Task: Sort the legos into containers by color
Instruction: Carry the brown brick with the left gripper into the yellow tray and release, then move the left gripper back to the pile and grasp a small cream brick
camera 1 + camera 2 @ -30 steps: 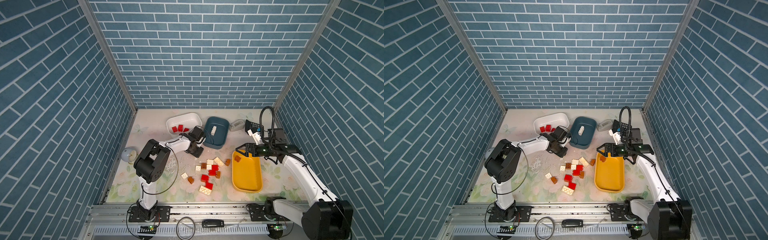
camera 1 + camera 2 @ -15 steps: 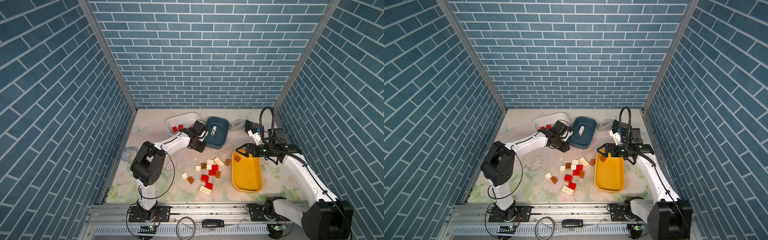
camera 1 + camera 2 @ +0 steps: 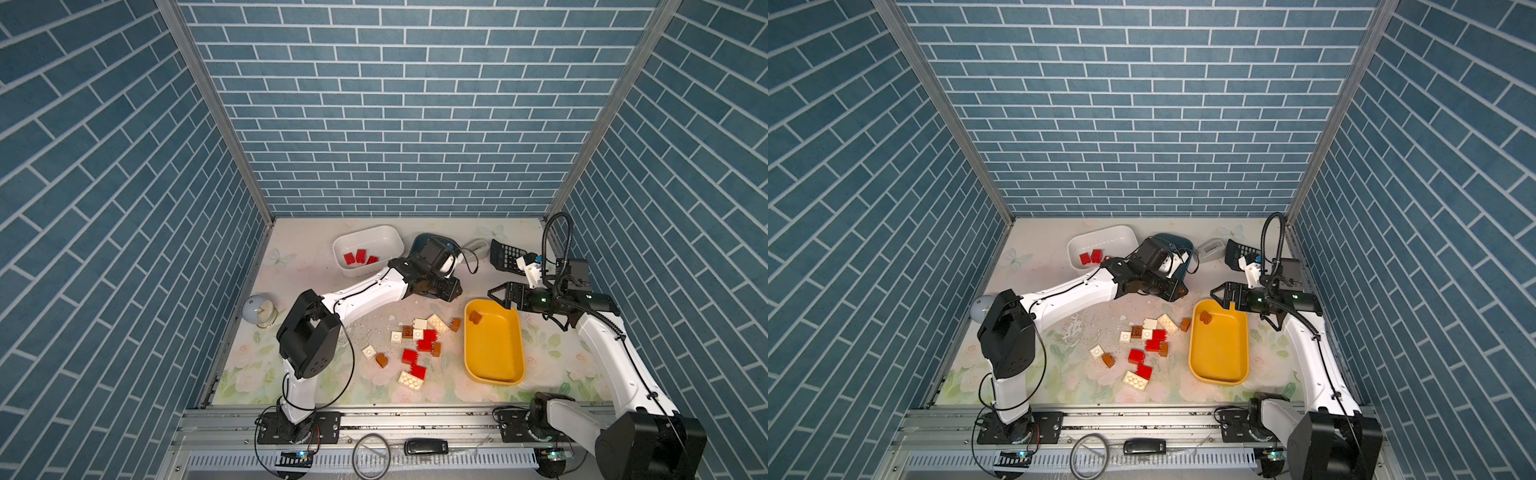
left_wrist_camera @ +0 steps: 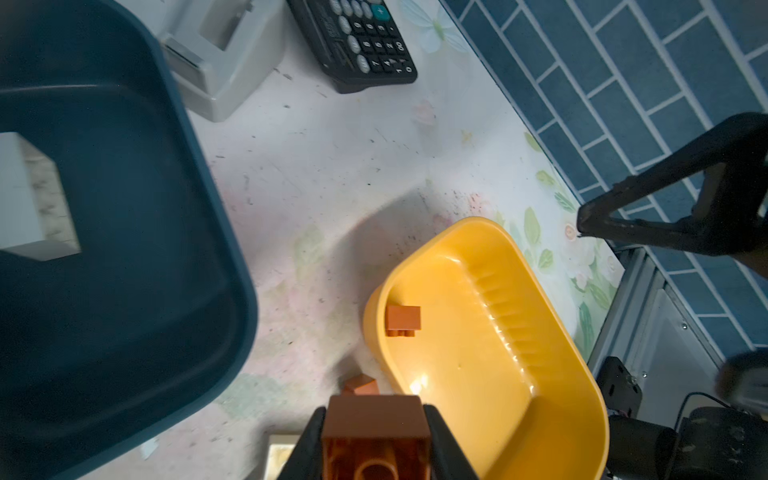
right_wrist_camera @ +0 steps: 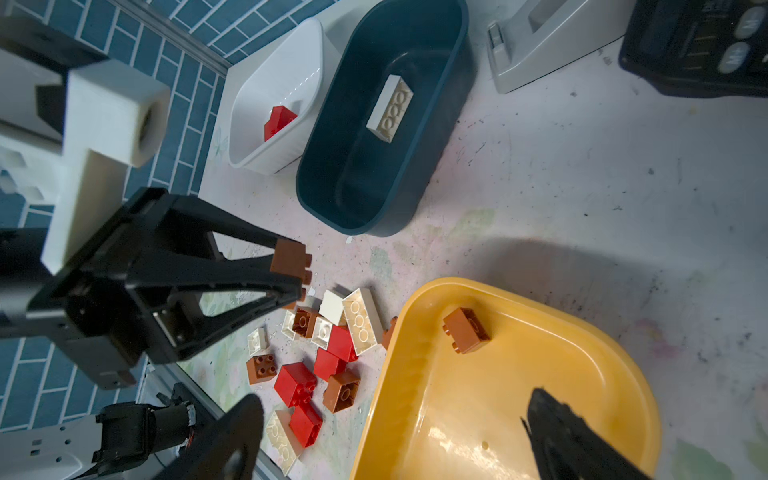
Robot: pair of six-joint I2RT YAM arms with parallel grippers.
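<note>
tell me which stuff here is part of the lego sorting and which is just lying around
Part of the job: loose legos, brown brick in the left pincer, white tub, teal tub, yellow tub.
Just lying about: black calculator, grey tape dispenser, pale dome-shaped item.

Both top views are looking steeply down over the whole tabletop (image 3: 316, 266); both wrist cameras are showing the yellow and teal tubs.
</note>
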